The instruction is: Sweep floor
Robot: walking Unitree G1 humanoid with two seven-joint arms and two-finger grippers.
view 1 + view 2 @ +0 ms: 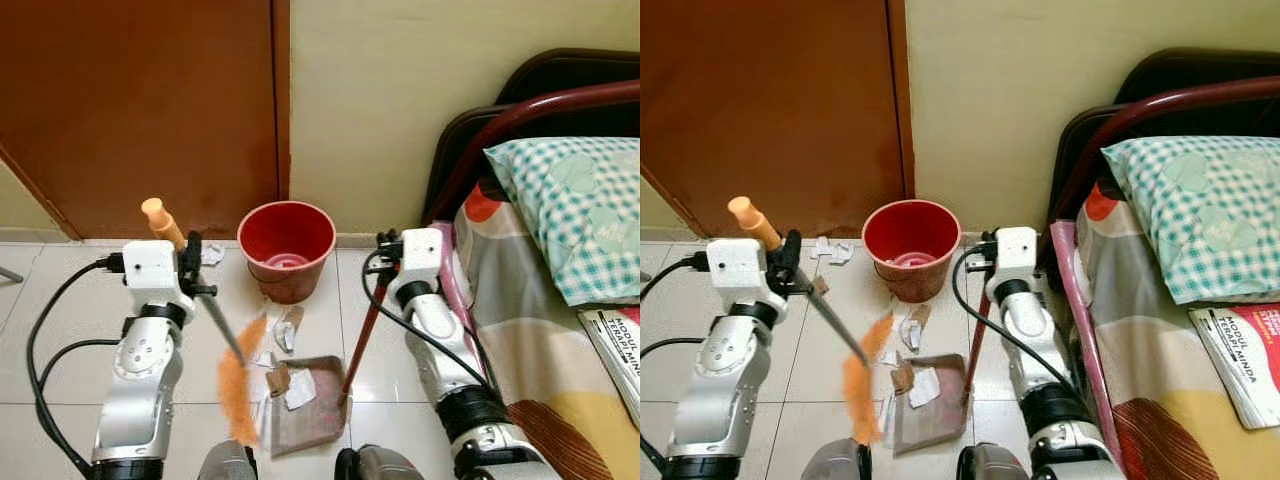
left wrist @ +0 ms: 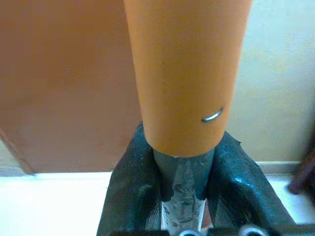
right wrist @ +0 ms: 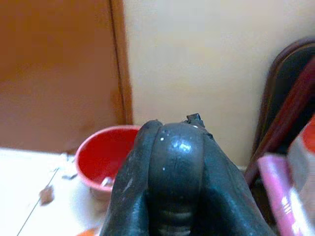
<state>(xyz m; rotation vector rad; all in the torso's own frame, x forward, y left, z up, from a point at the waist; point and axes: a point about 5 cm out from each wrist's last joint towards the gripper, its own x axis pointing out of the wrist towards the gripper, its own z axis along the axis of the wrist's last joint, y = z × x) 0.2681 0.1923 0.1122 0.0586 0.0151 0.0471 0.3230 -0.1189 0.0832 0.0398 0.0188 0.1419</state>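
at centre frame, on the pale tiled floor [image 1: 60, 300], stands one red bucket [image 1: 287, 248] against the foot of the cream wall [image 1: 400, 100], with one brown door [image 1: 130, 110] filling the upper left. below the bucket lies one brown dustpan [image 1: 305, 405], flat on the tiles, holding about three paper and card scraps [image 1: 290, 385]. a few more scraps [image 1: 283, 330] lie between pan and bucket, and two or three small ones [image 1: 830, 250] sit near the door's foot at left.

left gripper [image 1: 190, 262], left of centre: fingers [image 2: 133, 196] closed around the thin dark shaft of one broom [image 1: 235, 385], just under its orange grip [image 1: 162, 222]; orange bristles trail down to the pan's left edge, blurred.

right gripper [image 1: 385, 262], right of centre: fingers [image 3: 133, 182] pressed tight round the dark knob of the dustpan's red handle [image 1: 362, 335], which slants down to the pan's right rim.

right side of frame: one bed [image 1: 540, 330] with a dark red rail, one checked teal pillow [image 1: 575, 210], one booklet [image 1: 620, 345] at the lower right edge.
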